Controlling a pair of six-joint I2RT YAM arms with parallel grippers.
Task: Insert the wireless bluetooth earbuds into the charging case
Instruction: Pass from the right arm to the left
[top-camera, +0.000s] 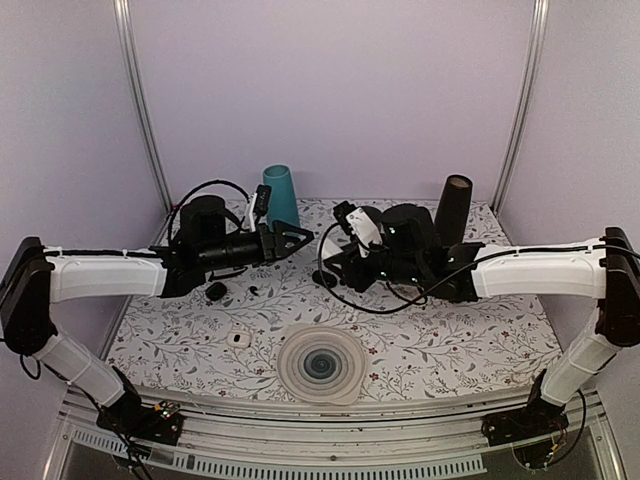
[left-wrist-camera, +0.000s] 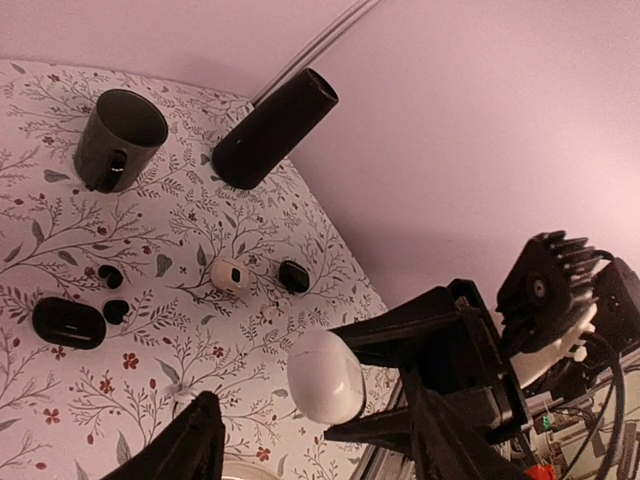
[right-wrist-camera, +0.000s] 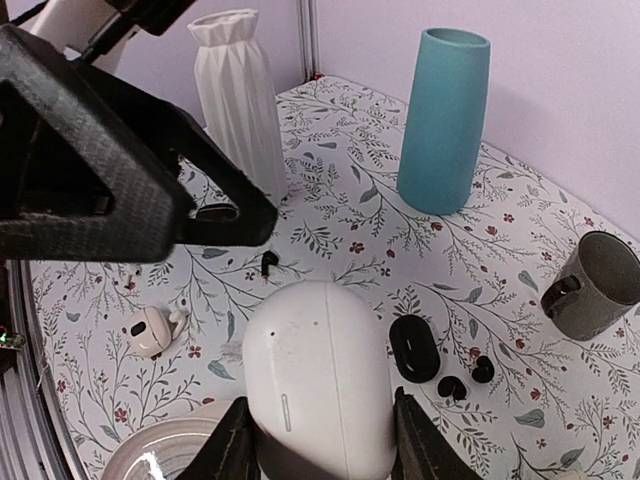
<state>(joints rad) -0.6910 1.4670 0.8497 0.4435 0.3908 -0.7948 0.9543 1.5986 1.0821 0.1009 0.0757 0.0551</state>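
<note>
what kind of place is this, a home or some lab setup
Probably a robot test booth, not a home: a left arm and right arm bolted at the near edge of a floral-covered table, enclosed by plain lilac walls on metal posts.

The white case (right-wrist-camera: 320, 370) runs off the bottom edge of the right wrist view, its base unseen; the grey mug (right-wrist-camera: 600, 285) is clipped at the right. From above, a dark speck (top-camera: 254, 290) is too small to identify
</note>
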